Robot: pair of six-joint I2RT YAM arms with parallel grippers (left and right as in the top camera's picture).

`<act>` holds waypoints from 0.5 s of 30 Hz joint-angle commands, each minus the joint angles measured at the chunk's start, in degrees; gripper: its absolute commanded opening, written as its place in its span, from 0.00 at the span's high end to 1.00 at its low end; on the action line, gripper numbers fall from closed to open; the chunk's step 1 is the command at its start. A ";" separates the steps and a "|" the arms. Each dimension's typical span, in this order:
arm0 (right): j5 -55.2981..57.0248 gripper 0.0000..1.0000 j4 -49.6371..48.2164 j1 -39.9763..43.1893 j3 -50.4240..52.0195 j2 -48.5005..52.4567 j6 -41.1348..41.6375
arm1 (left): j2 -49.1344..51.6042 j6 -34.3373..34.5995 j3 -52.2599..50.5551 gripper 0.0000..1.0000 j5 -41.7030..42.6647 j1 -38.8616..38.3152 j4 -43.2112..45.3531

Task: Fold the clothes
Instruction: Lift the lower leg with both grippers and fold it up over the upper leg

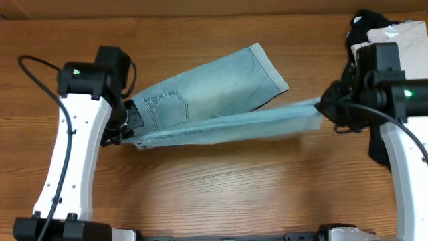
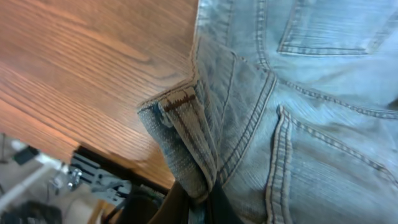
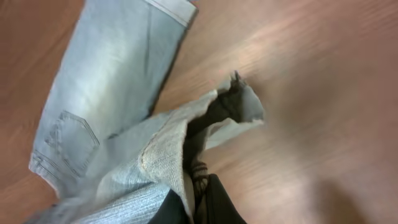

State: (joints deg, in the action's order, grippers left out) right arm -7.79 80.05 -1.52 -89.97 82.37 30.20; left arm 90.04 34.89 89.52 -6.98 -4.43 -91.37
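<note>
At the left of the overhead view, the left hand (image 1: 132, 128) is pinched tight on the waistband (image 2: 183, 124) of the shorts (image 1: 221, 90). The shorts lie in the middle of the worktop (image 1: 221, 194). They are pale blue and soft, with a stitched pocket (image 1: 167, 107) showing. One leg lies flat and points to the upper right. The other leg is pulled straight like a rope across to the right hand (image 1: 326, 107), which is pinched tight on its hem (image 3: 242, 106). I think the folding has only just begun. The legs are not stacked yet, and folding in half is left.
</note>
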 commanded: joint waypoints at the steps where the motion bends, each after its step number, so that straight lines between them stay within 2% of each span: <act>1: 4.04 0.96 -6.10 1.20 -1.22 6.54 -2.69 | -0.42 7.13 -8.83 0.96 -8.41 0.68 7.91; 6: 3.74 0.96 -18.40 1.20 -1.22 15.85 -3.04 | -0.33 8.00 -16.76 0.96 -11.61 0.68 23.85; 11: 0.02 0.96 -31.39 0.94 -1.22 25.31 -3.76 | -0.31 8.00 -20.26 0.96 -12.90 0.70 37.42; 15: -0.02 0.96 -39.12 -0.28 -1.22 29.07 -3.74 | 0.11 8.00 -20.33 0.96 -15.21 0.72 41.29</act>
State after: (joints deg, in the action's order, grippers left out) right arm -11.64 44.99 -1.80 -89.95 109.84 26.96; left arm 90.08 42.13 70.00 -12.71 -4.54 -51.07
